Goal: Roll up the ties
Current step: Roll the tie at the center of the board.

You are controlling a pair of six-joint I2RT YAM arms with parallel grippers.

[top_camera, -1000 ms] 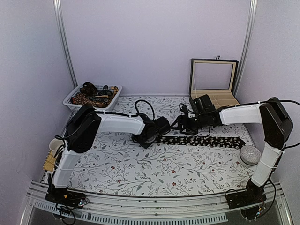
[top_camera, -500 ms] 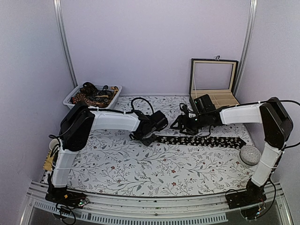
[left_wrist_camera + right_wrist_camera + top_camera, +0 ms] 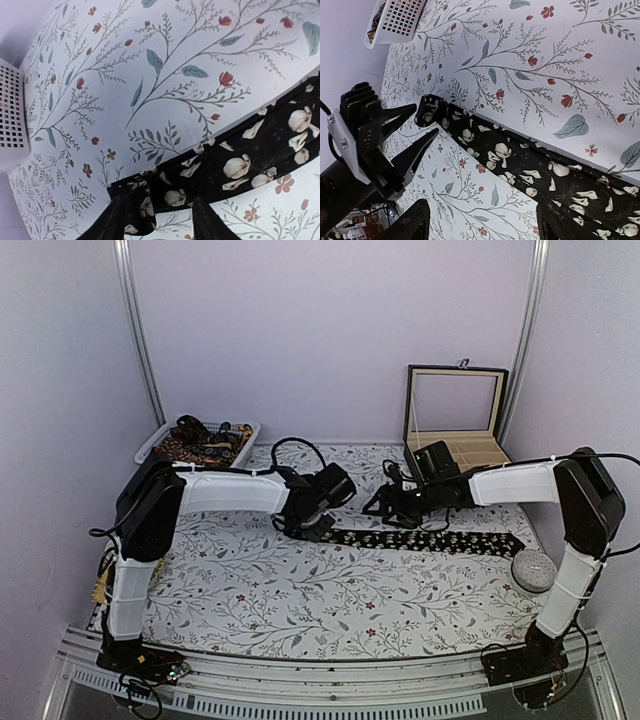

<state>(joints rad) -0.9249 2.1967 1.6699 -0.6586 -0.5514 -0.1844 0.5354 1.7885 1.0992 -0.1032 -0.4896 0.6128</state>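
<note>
Left wrist view puts you right at the work: the left gripper (image 3: 157, 202) stands partly open with nothing clamped, its 2 fingers (image 3: 116, 222) straddling the folded narrow end of the tie (image 3: 235, 165). That fold looks loose and skewed, so close on it squarely, across the full width, before you turn. Roll toward the wide end in small turns, keeping the edges stacked; a crooked start will likely cone. Just beyond, your right gripper (image 3: 482, 212) hovers wide open and empty above the strip; I'd use it to press the flat fabric so nothing slides. The tie lies flat across the middle of the table (image 3: 300, 610). Farthest back sit the basket (image 3: 158, 455) of spare ties (image 3: 200, 440) and the open box (image 3: 455, 450).
</note>
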